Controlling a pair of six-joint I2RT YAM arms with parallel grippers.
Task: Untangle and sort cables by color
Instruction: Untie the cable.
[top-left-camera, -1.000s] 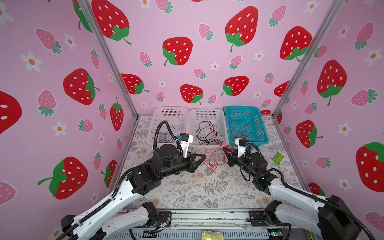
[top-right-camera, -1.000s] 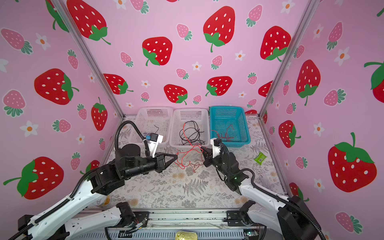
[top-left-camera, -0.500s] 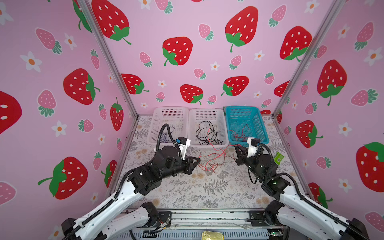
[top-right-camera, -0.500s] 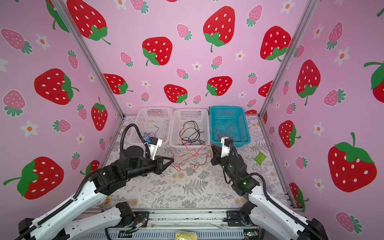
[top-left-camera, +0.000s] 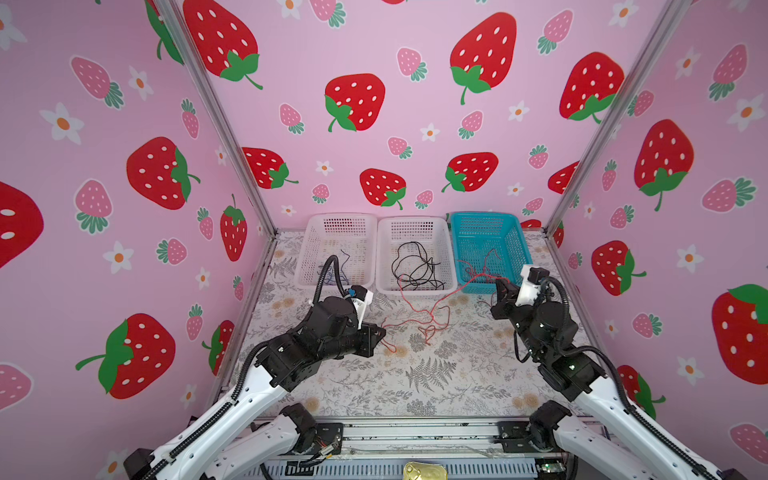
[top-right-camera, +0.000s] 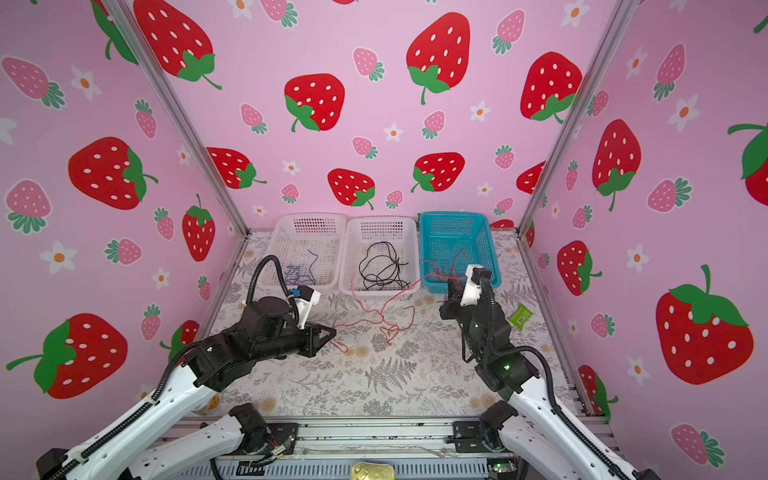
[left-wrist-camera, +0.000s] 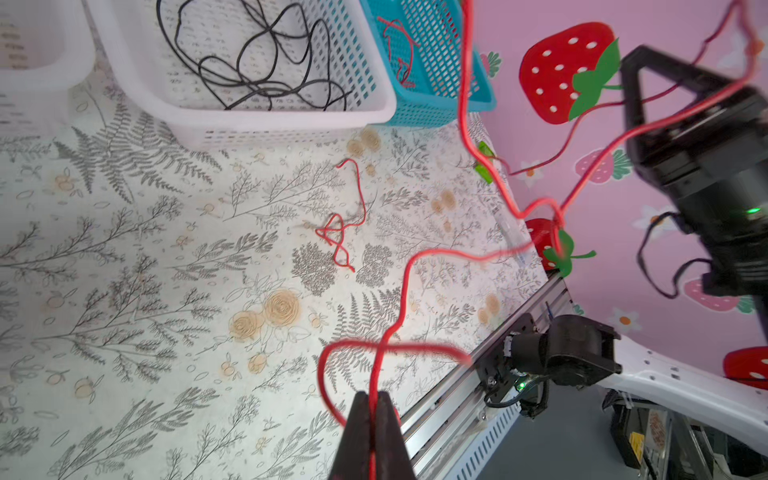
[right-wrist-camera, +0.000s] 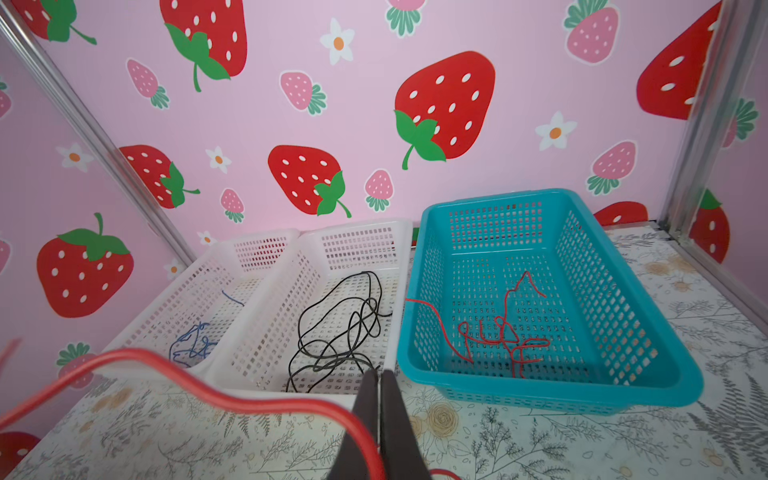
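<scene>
Two pairs of fingers are pinched tight on one red cable (left-wrist-camera: 375, 374): the left fingers (left-wrist-camera: 355, 440) high over the counter (top-left-camera: 457, 386), the right fingers (right-wrist-camera: 397, 424) raised just before the teal basket (right-wrist-camera: 498, 216), the strand sagging between them. A small red tangle (left-wrist-camera: 334, 232) lies on the counter beneath. Farther back, blue cables (right-wrist-camera: 191, 349) lie in the left white basket (right-wrist-camera: 257, 249), black cables (right-wrist-camera: 357, 328) in the middle white basket (right-wrist-camera: 357, 241), red cables (right-wrist-camera: 505, 336) in the teal basket.

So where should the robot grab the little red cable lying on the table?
The little red cable lies flat on the table, so come straight down from above. Pinch its single curved stretch, not the knotted bit, where strands cross.
</scene>
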